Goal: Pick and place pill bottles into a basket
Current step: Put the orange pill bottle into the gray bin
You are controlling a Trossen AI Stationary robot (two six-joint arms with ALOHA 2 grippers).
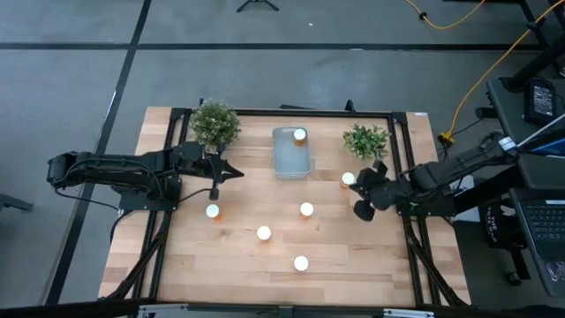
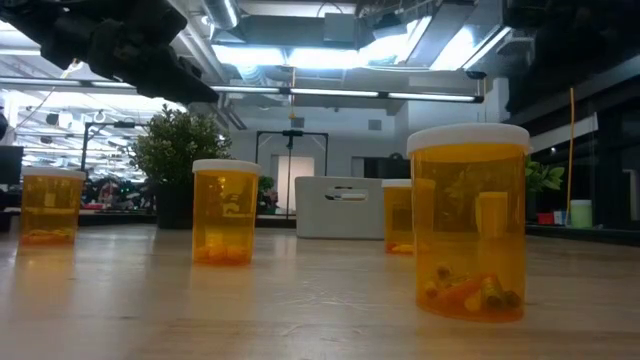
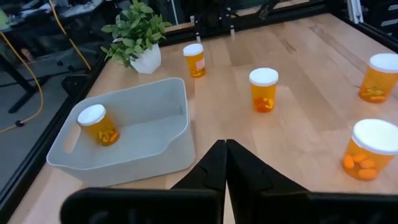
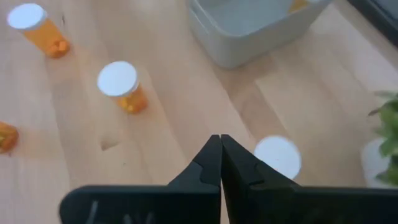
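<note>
While five bottles [image 1: 301, 263] stand loose on the table [image 1: 177, 265], the left gripper [image 1: 238, 173] and right gripper [image 1: 354, 196] hover above with fingers together, and a sixth bottle [image 1: 300, 135] sits in the basket [image 1: 284, 163].

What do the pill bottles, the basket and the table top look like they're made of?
Pill bottles: apparently clear orange plastic, since pills show through, with matte white caps. Basket: likely smooth, pale grey plastic, with rounded moulded corners. Table top: light wood planks, with visible grain and seams.

six pill bottles [image 1: 306, 209], one basket [image 1: 290, 163], two potted plants [image 1: 214, 124]
</note>
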